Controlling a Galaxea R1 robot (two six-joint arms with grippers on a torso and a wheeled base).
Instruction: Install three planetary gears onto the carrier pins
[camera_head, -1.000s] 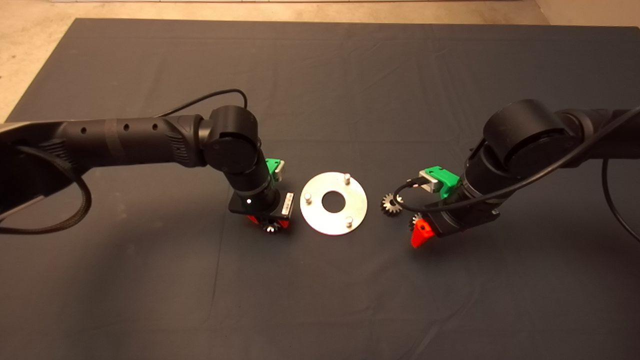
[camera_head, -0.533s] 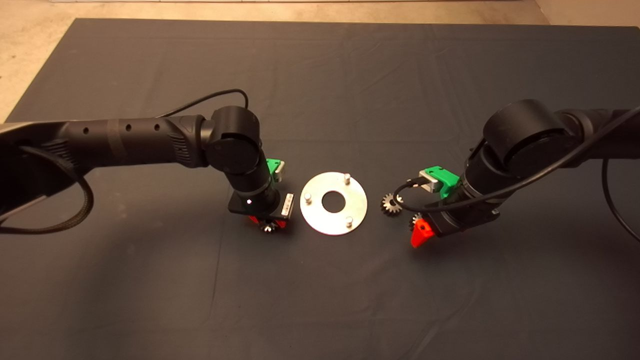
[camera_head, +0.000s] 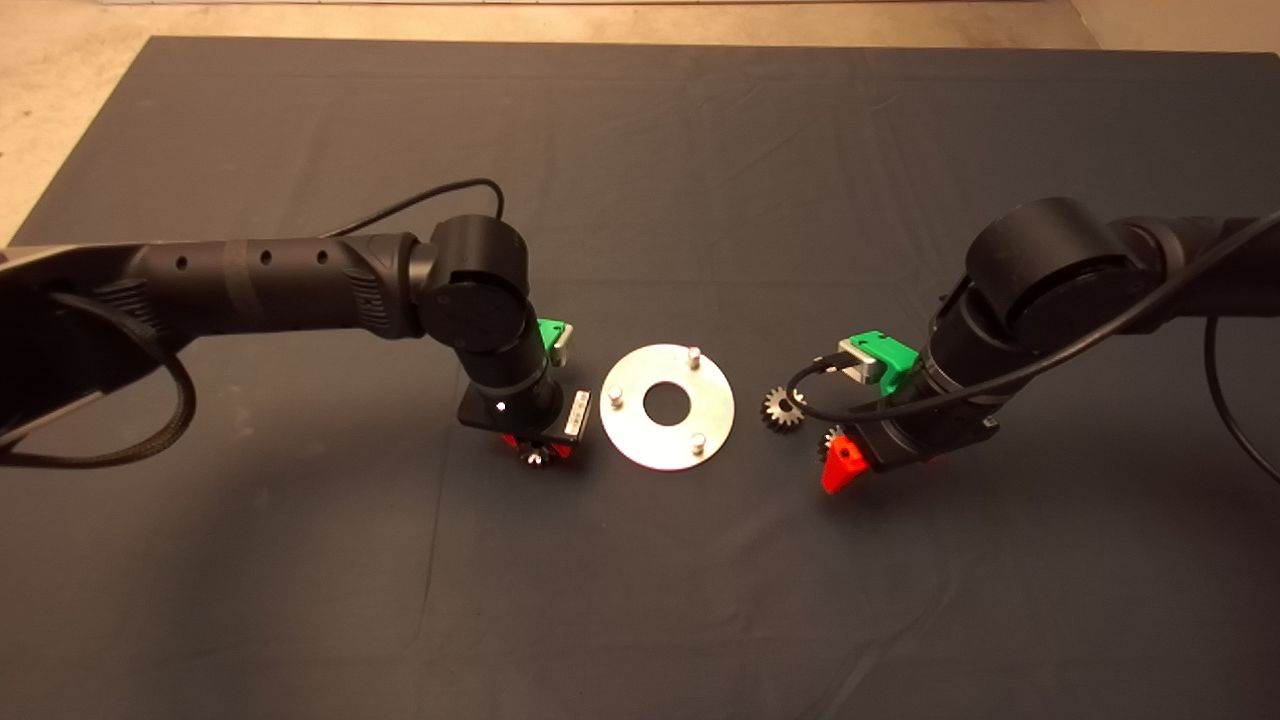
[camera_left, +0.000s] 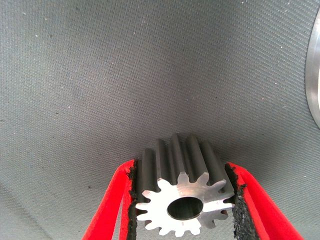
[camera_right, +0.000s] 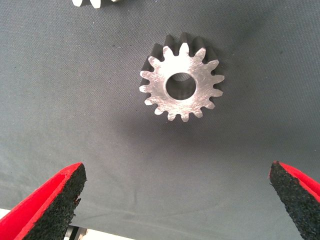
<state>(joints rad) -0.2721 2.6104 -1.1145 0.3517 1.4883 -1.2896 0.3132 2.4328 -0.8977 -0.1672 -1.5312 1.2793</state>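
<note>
**Operator:** What is the left hand doing?

**Technician:** You are looking at the left hand (camera_head: 537, 450), which is sitting low over the dark mat (camera_head: 640, 160) just to the left of the disc (camera_head: 640, 445). In the left wrist view its fingers (camera_left: 116, 200) are pinching a gear (camera_left: 184, 197) by the toothed flanks, one black pad pressing on each side. The gear is lying with its bore facing the camera. The rim of the disc is showing at the edge of that view, apart from the gear.

**Operator:** And the disc itself?

**Technician:** You are seeing it lying flat at the centre of the counter, between the two arms. Its three carrier pins (camera_head: 616, 397) are standing upright around the large central hole, and all three are bare.

**Operator:** Where are the other gears?

**Technician:** You are finding a second gear (camera_head: 780, 409) lying flat on the mat just to the right of the disc, not touching it. A third gear (camera_head: 830, 441) is lying close beside the second, partly hidden under the right arm.

**Operator:** State of the right hand?

**Technician:** The right hand (camera_right: 177, 195) is hovering over that third gear (camera_right: 181, 85). Its fingers (camera_right: 50, 200) are standing spread wide, well apart from the teeth on both sides, gripping nothing.
</note>
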